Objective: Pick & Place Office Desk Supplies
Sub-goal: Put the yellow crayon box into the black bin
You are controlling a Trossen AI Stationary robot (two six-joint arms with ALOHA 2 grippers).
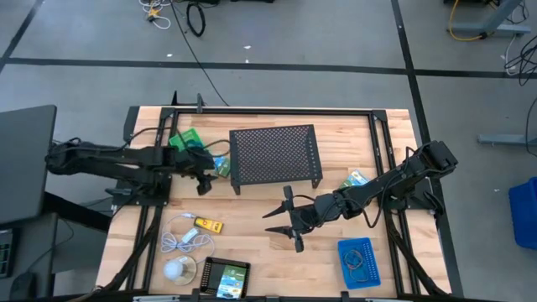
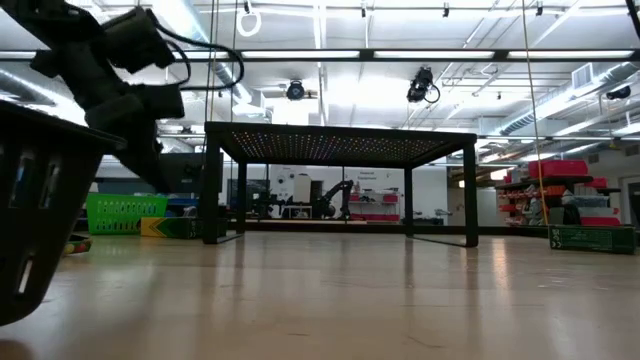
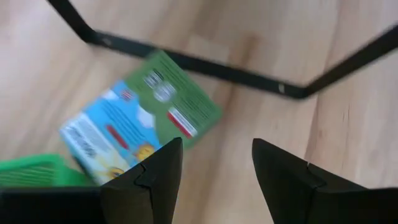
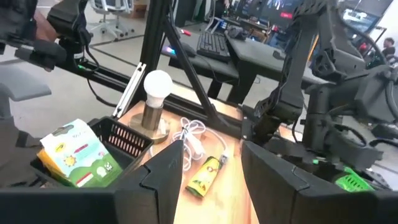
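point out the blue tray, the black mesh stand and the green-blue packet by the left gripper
blue tray [image 1: 359,262], high view, its floor
black mesh stand [image 1: 274,153], high view, its top
green-blue packet [image 3: 134,118], left wrist view, its printed face

Wood tabletop [image 1: 260,226]. Black perforated riser [image 1: 275,155] sits mid-back. Relative to riser: green tray [image 1: 186,139] and green-blue packet [image 1: 221,166] at its left, another packet [image 1: 358,179] to its right, blue tray [image 1: 359,262] front-right, yellow block [image 1: 207,224], white cable [image 1: 188,240], white bulb [image 1: 177,269] and black tray [image 1: 224,278] front-left.
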